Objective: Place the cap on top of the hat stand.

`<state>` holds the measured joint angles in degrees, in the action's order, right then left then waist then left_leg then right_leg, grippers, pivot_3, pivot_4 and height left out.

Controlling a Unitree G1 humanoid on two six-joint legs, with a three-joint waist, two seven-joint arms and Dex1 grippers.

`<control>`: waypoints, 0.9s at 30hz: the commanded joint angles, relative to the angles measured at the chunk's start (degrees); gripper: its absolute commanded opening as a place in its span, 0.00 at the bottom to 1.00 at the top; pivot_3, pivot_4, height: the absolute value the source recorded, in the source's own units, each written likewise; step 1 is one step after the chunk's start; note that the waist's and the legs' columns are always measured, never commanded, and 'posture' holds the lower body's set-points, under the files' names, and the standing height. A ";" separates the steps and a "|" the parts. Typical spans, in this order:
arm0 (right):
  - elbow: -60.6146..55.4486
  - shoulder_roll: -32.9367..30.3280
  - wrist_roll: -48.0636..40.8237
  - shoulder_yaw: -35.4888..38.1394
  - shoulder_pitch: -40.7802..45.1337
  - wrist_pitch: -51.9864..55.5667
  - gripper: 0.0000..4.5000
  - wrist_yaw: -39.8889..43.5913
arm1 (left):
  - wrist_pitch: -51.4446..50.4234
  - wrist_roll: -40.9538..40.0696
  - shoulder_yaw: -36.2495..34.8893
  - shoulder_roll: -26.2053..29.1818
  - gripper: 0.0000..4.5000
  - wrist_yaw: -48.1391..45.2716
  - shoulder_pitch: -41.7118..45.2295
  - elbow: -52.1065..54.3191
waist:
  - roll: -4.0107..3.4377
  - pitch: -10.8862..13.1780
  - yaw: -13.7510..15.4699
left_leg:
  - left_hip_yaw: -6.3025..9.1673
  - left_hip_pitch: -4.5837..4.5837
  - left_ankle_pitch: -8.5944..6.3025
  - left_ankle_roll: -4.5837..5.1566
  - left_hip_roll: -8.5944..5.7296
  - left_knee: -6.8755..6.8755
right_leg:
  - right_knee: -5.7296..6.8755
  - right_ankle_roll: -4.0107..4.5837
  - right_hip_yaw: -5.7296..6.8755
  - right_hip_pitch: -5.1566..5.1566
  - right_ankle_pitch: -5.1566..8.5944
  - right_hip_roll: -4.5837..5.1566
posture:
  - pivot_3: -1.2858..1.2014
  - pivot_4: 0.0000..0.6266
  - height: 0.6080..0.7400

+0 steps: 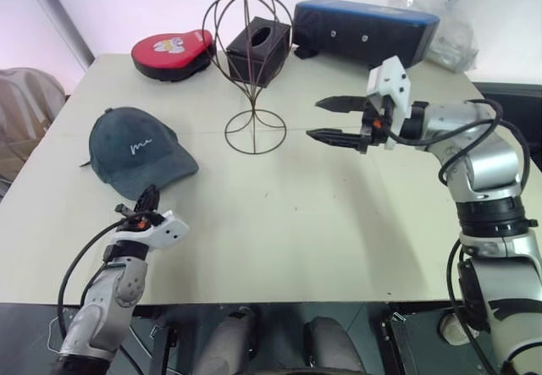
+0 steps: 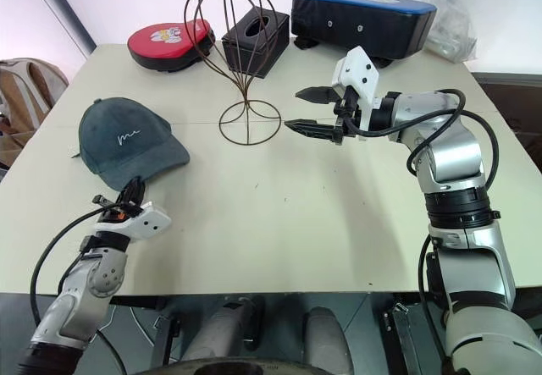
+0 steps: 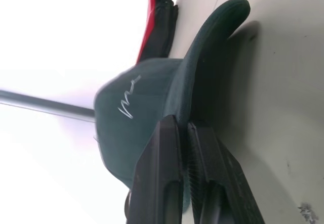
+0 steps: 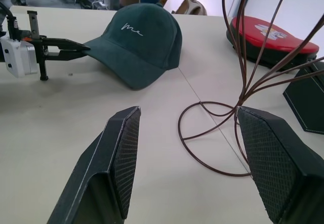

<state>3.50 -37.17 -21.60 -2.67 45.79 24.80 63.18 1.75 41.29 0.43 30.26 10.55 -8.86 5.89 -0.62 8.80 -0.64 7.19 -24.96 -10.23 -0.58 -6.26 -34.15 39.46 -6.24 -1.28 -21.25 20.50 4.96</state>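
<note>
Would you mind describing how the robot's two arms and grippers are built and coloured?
Both arms are silver-grey metal with rounded joint housings and black bands, with loose black cables looping alongside. The left gripper and right gripper each have two slim black fingers on a white block-shaped mount with small orange-red details. The right gripper's finger pads carry a fine cross-hatched texture.

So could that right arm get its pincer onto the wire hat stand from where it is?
Probably yes. The right pincer hangs open just beside the hat stand, with only bare table between them; the cap lies well off on the far side.
</note>
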 commanded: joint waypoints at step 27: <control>2.22 -0.21 -0.50 2.45 5.81 -1.94 0.68 -0.12 | 4.98 -5.31 -11.52 2.75 0.01 4.80 12.56 7.34 | 0.21 0.11 -0.06 | 0.01 -0.28 0.02 -0.02 0.01 -0.03 | 0.01 0.00 0.04 -0.12 0.00 -0.03 | 0.52 0.24 1.00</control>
<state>5.79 -37.10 -21.54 -2.40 49.57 24.07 63.20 6.42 36.77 -8.38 32.35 15.11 1.90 10.37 -0.41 8.91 -0.70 7.20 -25.25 -10.21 -0.60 -6.25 -34.19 39.46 -6.24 -1.24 -21.37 20.49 4.93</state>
